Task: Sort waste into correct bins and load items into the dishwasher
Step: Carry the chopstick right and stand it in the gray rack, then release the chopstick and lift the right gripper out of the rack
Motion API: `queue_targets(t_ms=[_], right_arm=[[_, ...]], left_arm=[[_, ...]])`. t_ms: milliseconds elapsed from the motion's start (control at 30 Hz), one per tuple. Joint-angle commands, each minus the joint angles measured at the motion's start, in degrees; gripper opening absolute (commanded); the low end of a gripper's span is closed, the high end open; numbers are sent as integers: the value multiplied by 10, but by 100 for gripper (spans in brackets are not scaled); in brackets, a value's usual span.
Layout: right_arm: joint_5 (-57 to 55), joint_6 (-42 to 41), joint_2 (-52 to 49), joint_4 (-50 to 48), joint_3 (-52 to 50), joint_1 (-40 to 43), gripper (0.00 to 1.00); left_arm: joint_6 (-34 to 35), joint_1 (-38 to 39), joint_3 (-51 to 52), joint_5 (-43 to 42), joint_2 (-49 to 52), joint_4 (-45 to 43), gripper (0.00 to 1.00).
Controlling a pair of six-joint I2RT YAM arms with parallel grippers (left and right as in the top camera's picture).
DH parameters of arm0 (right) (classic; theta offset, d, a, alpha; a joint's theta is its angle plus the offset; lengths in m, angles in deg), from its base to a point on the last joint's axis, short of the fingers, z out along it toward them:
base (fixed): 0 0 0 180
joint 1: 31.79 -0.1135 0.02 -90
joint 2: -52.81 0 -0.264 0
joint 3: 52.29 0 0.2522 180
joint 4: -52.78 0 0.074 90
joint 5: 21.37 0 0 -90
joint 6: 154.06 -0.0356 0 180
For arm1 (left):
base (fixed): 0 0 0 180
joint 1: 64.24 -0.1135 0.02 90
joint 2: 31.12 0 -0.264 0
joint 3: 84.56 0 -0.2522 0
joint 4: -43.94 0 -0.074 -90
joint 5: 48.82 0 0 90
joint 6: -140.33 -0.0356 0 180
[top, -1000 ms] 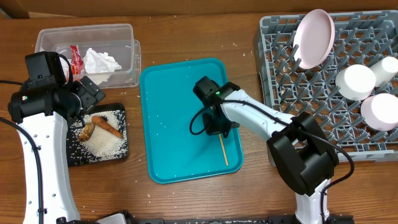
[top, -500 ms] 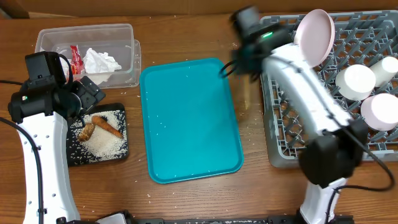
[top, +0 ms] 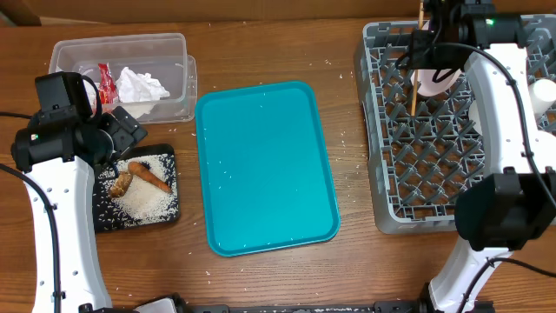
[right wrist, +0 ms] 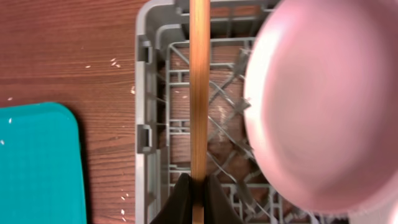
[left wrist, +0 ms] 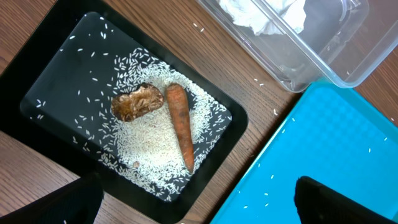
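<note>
Right gripper [right wrist: 198,186] pinched shut on a wooden stick [right wrist: 199,87], held over the far left corner of the dish rack [top: 434,165], just beside a plate [right wrist: 323,106] standing on edge there. Left gripper [left wrist: 196,183] spread wide, empty, hanging over the black tray [left wrist: 68,68]. That tray holds the carrot [left wrist: 180,124], brown lump [left wrist: 137,102] and a heap of rice [left wrist: 149,155]. The clear tub [top: 174,69] holds the napkin [top: 142,87] and red wrapper [top: 106,83]. Teal tray [top: 265,165] bare apart from a few stray grains; more lie on the table [top: 347,43]. Sorting looks nearly finished. Left to do, by the look of it: seating the stick in the rack, perhaps the loose grains. Other dishes mostly hidden behind the right arm.
</note>
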Motion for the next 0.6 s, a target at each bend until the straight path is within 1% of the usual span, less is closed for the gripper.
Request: queue_targets(t_ms=[0, 100, 167, 200, 233, 267, 367, 467, 567], right_arm=[[38, 30, -25, -10, 3, -5, 4], [39, 29, -38, -16, 2, -9, 4], [39, 29, -45, -16, 2, -9, 8], [39, 29, -48, -16, 2, -9, 13], [39, 29, -50, -16, 2, -9, 21], [40, 29, -51, -15, 1, -9, 33], [41, 20, -50, -11, 2, -9, 52], [41, 1, -50, 0, 2, -9, 57], [41, -26, -44, 20, 3, -9, 58]], left_arm=[[1, -2, -4, 7, 3, -2, 100], [1, -2, -4, 7, 3, -2, 100], [1, -2, -4, 7, 3, -2, 100], [1, -2, -4, 7, 3, -2, 100], [1, -2, -4, 7, 3, -2, 100], [1, -2, -4, 7, 3, -2, 100], [1, -2, -4, 7, 3, -2, 100], [1, -2, -4, 7, 3, -2, 100], [1, -2, -4, 7, 3, -2, 100]])
